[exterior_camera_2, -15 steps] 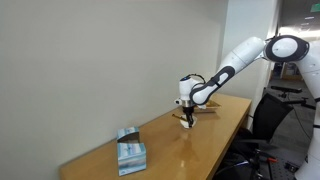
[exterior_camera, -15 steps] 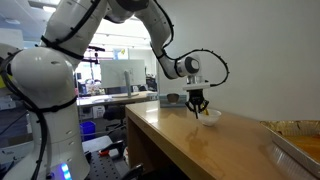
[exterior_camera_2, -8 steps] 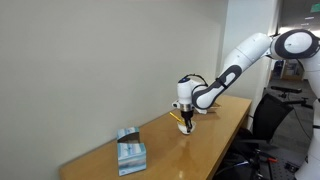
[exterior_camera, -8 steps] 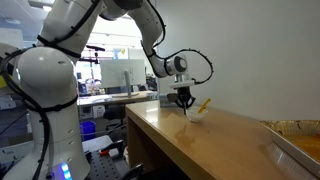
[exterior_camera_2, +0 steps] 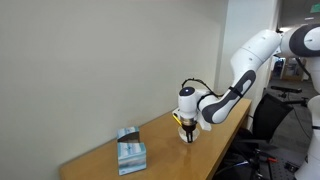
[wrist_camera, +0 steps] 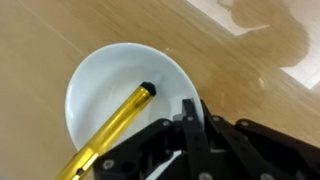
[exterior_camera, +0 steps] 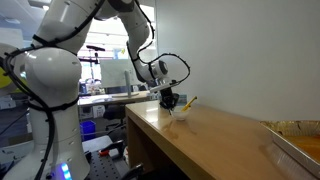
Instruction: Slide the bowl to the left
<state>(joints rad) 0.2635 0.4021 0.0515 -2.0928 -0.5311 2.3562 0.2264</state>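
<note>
Bowl beneath fingers, rim between them, yellow stick inside.

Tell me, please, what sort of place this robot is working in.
Most likely a robotics lab or office: cluttered workbenches with a computer monitor stand behind the long wooden table, a black office chair sits near the white robot arm, and the wall is plain white.

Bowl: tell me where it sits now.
The bowl sits on the wooden table directly under the gripper in both exterior views; the wrist view shows the yellow stick lying in it.
</note>
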